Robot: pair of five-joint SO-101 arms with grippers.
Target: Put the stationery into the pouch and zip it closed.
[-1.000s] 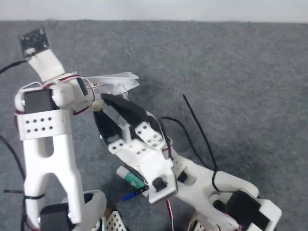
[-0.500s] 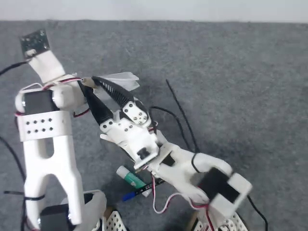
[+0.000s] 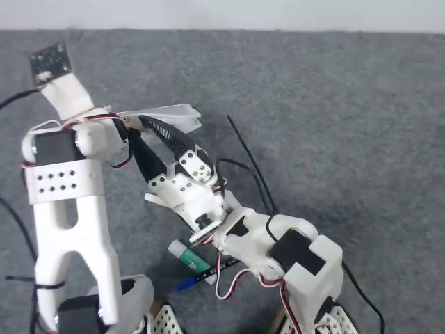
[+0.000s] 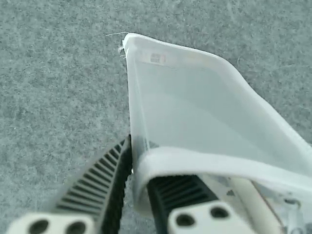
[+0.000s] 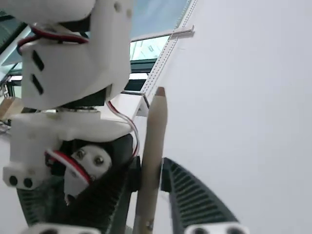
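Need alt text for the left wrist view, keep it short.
The left gripper, black and ribbed, pinches the edge of a translucent white fabric pouch. A grey felt tabletop lies behind it.

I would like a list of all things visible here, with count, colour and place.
pouch: one, translucent white, held in the left gripper
pencil: one, pale wood, held in the right gripper
glue stick: one, white and green, on the table
pen: one, blue-tipped, beside the glue stick
cables: several, black, lying on the table
table: one, grey
left gripper: one, black fingers, shut on pouch
right gripper: one, black fingers, opening around pencil
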